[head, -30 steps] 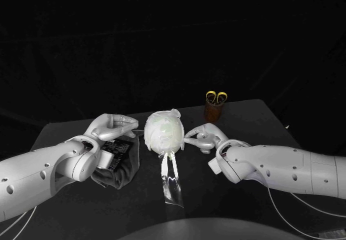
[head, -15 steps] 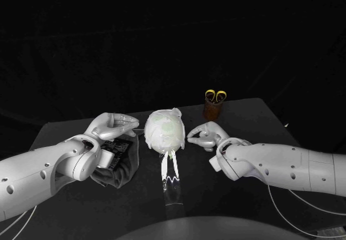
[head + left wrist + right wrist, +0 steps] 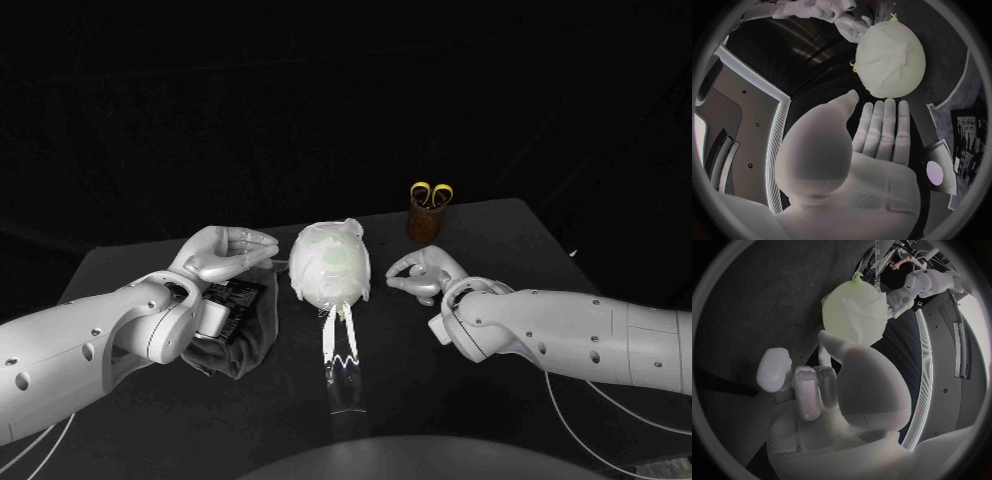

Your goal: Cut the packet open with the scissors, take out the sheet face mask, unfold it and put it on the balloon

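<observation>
Fingers [image 3: 886, 127] released on left hand [image 3: 224, 252], curled empty on right hand [image 3: 421, 275], gaps flanking balloon [image 3: 329, 262]

Balloon [image 3: 329, 262] is kinda boxed in: left hand [image 3: 224, 252] close on one side, right hand [image 3: 421, 273] a small gap off the other. Scissors cup [image 3: 427, 222] stands behind, dark cloth [image 3: 238, 335] left, clear strip [image 3: 342, 375] in front.

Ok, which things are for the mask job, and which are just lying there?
For the job: balloon, sheet face mask draped on it, scissors, packet.
Just lying about: brown holder with the scissors in it, dark cloth under the packet.
</observation>
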Available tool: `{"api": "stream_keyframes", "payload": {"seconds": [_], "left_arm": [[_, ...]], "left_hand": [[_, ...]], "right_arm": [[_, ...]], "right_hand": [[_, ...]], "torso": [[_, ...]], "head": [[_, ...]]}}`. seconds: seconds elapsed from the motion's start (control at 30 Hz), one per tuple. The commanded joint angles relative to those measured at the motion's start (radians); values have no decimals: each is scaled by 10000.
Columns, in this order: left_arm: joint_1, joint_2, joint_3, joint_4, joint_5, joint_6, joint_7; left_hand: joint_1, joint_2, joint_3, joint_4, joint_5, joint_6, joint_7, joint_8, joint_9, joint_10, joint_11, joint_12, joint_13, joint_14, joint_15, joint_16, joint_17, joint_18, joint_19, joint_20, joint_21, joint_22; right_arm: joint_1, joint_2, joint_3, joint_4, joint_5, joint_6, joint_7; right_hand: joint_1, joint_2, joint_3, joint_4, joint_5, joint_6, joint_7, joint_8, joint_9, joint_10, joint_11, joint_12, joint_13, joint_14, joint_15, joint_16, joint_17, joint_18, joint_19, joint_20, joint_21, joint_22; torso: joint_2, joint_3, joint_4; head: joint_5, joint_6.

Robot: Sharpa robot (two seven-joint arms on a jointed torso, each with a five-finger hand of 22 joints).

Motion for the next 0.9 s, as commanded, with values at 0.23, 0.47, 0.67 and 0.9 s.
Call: {"api": "stream_keyframes", "payload": {"seconds": [0.23,0.47,0.67,0.9], "left_arm": [[-2,167,28,2,-575,-82,1449],[-2,277,53,-24,-1675,-285,1706],[-1,378,67,-2,-2916,-428,1508],[3,601,73,-5,-4226,-757,880]], "left_hand": [[349,53,-261,-130,22,-502,-187,-260,-231,-976,308,-700,-68,-1872,666,-2185,-984,-716,-2055,271,-1751,-888],[428,139,-780,-157,11,-874,-259,-554,-421,-1856,233,-1462,-75,-3935,1097,-4426,-2038,-835,-4652,319,-3529,-1574],[681,315,-2132,68,76,-1157,-241,-734,-533,-4047,-47,-1768,-195,-5068,1184,-5404,-2479,-825,-5203,370,-3904,-1633],[1701,441,-4377,1538,30,-1562,33,-895,-714,-4662,112,-1799,-220,-5268,1139,-5777,-2614,-825,-5058,337,-3904,-1597]], "right_arm": [[276,-248,39,211,1581,87,3572],[620,-353,61,210,1053,393,4194],[793,-350,81,116,-243,484,4022],[1070,-168,91,-27,-2185,335,3373]], "right_hand": [[-173,-20,520,-56,25,-1127,694,-643,-269,-4479,758,-8835,-3793,-4381,767,-5388,-5378,449,-4079,550,-4450,-2303],[-185,-180,810,64,94,-1158,1086,-1281,-867,-3901,1266,-12946,-8888,-5895,1550,-9785,-7896,372,-5614,1373,-6850,-3944],[-329,-324,723,253,29,-1269,1231,-1590,-1155,-4130,1546,-13860,-10339,-6499,1932,-11304,-8778,510,-5908,1866,-8008,-4970],[-543,-420,110,730,38,-1615,1408,-1933,-1533,-5106,1898,-14070,-11427,-7692,2399,-12662,-9618,509,-6679,2314,-9319,-6100]], "torso": [[8,2,-7],[-2,8,2],[6,4,5],[-1,5,-1]], "head": [[-8,126],[9,205],[49,265],[78,350]]}}
